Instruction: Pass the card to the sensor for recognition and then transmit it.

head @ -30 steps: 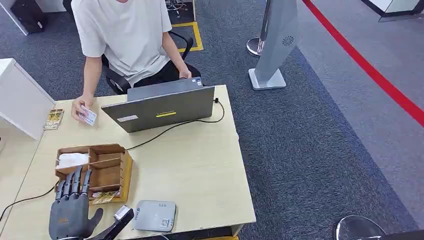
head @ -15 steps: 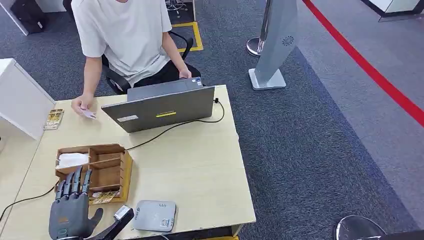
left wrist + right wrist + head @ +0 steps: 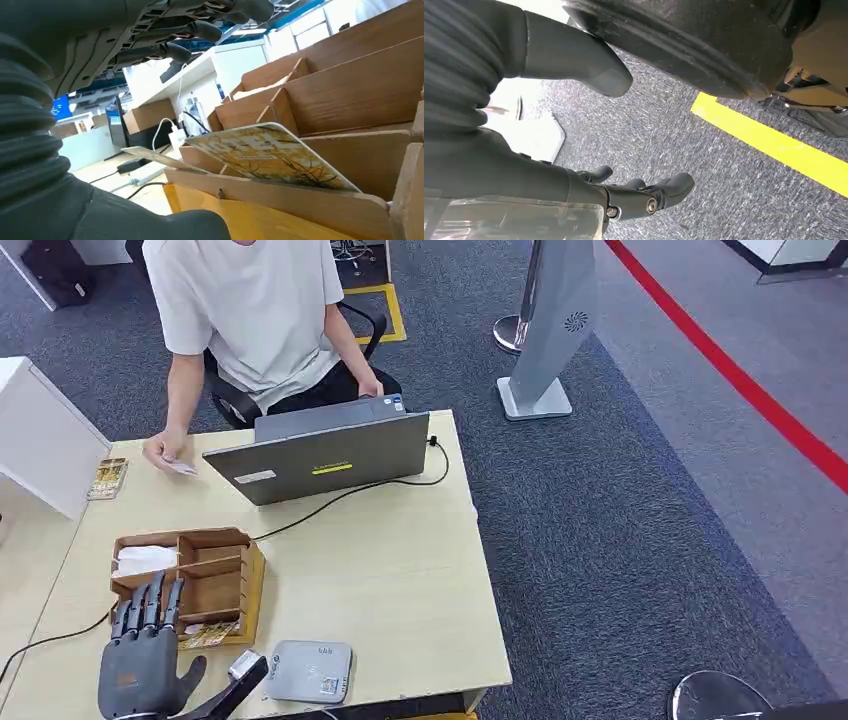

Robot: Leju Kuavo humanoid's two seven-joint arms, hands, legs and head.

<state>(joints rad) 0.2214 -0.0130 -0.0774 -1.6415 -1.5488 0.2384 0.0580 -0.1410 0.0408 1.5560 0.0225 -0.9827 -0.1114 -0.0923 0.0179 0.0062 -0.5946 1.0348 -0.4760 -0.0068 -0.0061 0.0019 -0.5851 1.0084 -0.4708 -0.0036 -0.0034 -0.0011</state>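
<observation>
The left hand [image 3: 140,665] is spread empty, fingertips at the wooden rack [image 3: 222,580]; a card [image 3: 272,156] lies just ahead. The right hand [image 3: 644,192] is hung empty, fingers loosely apart, over the carpet [image 3: 704,165].

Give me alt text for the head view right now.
The robot's left hand, fingers spread, hovers over a wooden organizer holding a card, beside a grey sensor. Across the table, a seated person holds a card behind a laptop.

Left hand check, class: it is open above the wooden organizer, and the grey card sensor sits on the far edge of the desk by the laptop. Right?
Not quite. In the head view the card sensor lies at the desk's near edge, beside the left hand, not by the laptop. The wooden organizer part stands.
</observation>
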